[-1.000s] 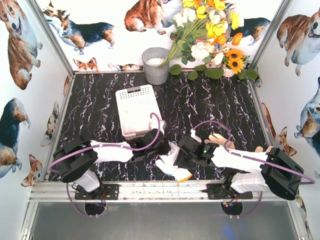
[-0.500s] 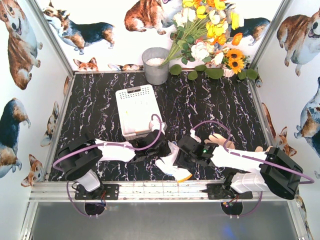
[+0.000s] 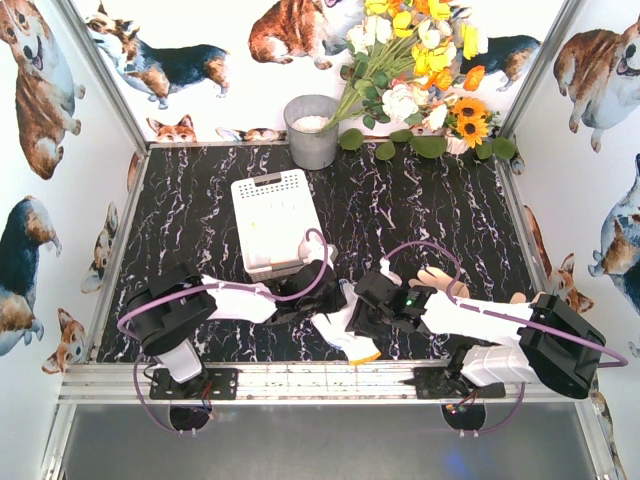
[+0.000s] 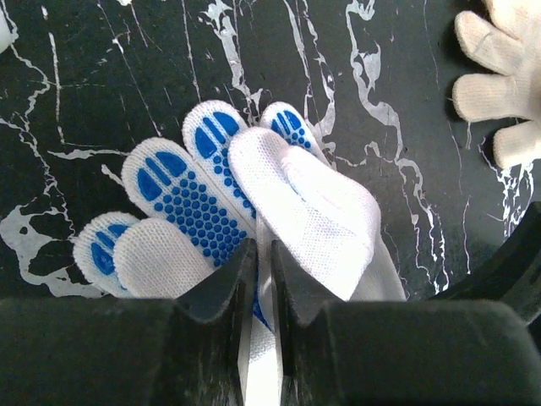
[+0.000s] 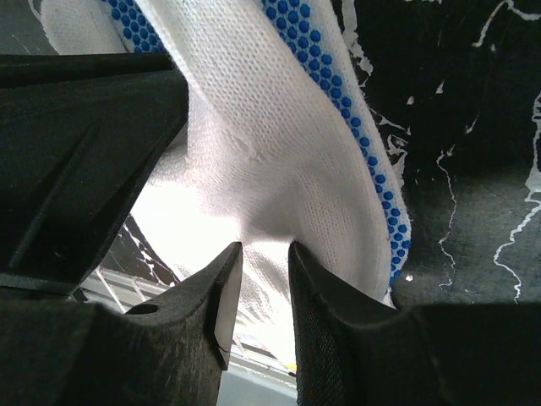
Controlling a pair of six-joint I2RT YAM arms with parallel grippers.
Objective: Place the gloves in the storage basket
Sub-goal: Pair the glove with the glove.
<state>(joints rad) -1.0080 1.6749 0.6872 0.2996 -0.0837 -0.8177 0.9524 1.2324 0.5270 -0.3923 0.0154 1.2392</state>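
The left gripper [image 4: 262, 254] has its two fingers almost together. A bit of the blue-dotted glove [image 4: 194, 203] is squeezed in the thin gap between them. The right gripper [image 5: 265, 249] is pinching white glove cloth too, with its fingers a little wider apart. (From above it looks like both have the same glove, but I can't be sure it is only one.) The glove lies on the black marble table [image 3: 200, 200], close to the front edge, between the two grippers. An orange cuff shows at its near end. The storage basket [image 3: 270, 182] sits further back, just behind the left gripper, and the glove is outside it. A cream glove [image 4: 499, 85] lies nearby on the table.
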